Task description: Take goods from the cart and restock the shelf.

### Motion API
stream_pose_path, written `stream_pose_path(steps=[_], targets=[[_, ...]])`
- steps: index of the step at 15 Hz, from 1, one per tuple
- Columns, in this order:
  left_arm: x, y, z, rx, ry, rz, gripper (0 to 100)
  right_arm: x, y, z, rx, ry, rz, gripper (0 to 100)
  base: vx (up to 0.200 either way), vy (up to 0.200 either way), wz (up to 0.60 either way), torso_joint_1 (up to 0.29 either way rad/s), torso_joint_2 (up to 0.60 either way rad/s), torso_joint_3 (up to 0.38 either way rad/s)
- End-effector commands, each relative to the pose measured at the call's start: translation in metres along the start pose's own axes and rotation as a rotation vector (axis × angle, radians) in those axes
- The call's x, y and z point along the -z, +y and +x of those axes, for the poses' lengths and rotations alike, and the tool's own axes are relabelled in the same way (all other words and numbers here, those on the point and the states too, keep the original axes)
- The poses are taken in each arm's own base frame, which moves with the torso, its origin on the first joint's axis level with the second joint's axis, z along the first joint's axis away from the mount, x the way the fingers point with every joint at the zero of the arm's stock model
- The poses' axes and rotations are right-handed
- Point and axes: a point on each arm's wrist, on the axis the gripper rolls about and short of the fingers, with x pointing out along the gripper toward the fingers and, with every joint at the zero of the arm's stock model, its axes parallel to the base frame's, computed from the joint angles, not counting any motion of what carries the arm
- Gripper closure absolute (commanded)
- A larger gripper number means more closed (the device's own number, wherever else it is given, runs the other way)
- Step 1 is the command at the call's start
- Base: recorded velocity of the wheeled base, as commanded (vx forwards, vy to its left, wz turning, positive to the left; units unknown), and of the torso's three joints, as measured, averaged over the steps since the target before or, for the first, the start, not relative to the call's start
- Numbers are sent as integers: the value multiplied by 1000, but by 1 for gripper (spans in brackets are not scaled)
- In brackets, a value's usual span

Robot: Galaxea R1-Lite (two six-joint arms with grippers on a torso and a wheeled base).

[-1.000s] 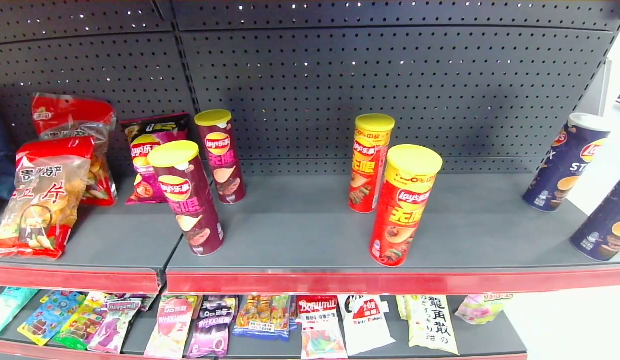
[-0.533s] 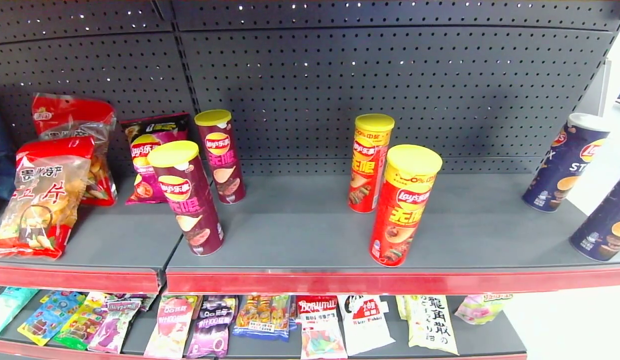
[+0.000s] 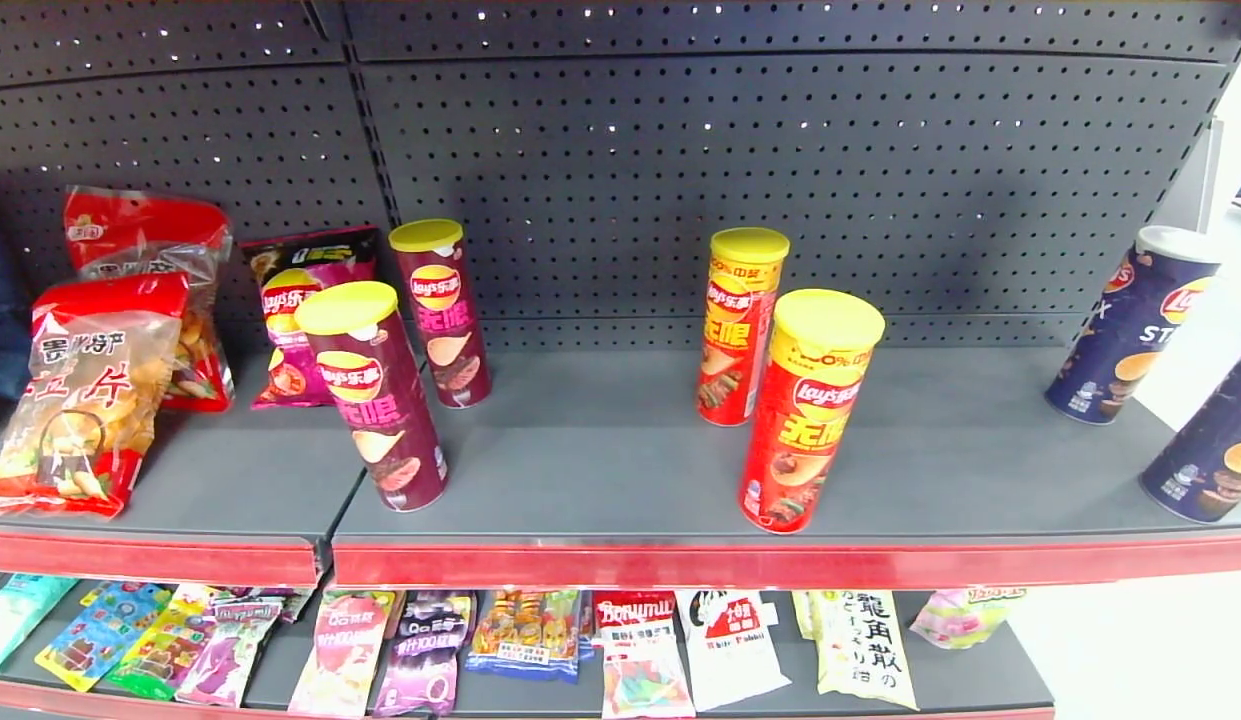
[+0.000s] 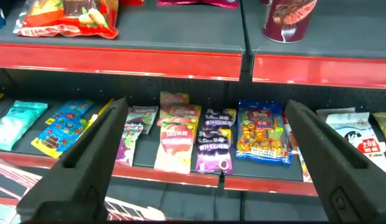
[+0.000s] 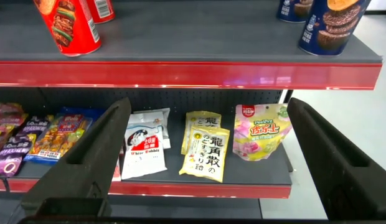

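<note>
Head view: shelf (image 3: 620,470) w/ red front edge sits straight ahead. Two maroon chip cans (image 3: 375,395) stand upright left of centre, one near the edge, one farther back. Two red chip cans (image 3: 810,410) stand likewise right of centre. Blue cans (image 3: 1130,325) at far right, snack bags (image 3: 80,390) at far left, candy packs (image 3: 530,635) lie on the lower tier.

Left wrist view: left gripper (image 4: 205,102) has fingers spread wide, empty, facing the lower tier's candy packs.

Right wrist view: right gripper (image 5: 208,99) is spread wide too, empty, facing the lower tier's right end.
</note>
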Motion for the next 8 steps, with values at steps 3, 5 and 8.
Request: stream_pose_path(steps=[3, 5, 8], targets=[[0, 1, -1, 94, -15, 10, 0, 0, 0, 0, -6, 0, -5, 0, 0, 0, 0, 0, 0, 0], [0, 2, -2, 103, -27, 10, 0, 0, 0, 0, -15, 0, -5, 0, 0, 0, 0, 0, 0, 0], [2, 3, -7, 139, -100, 12, 0, 0, 1, 0, -39, 0, -20, 0, 0, 0, 0, 0, 0, 0]])
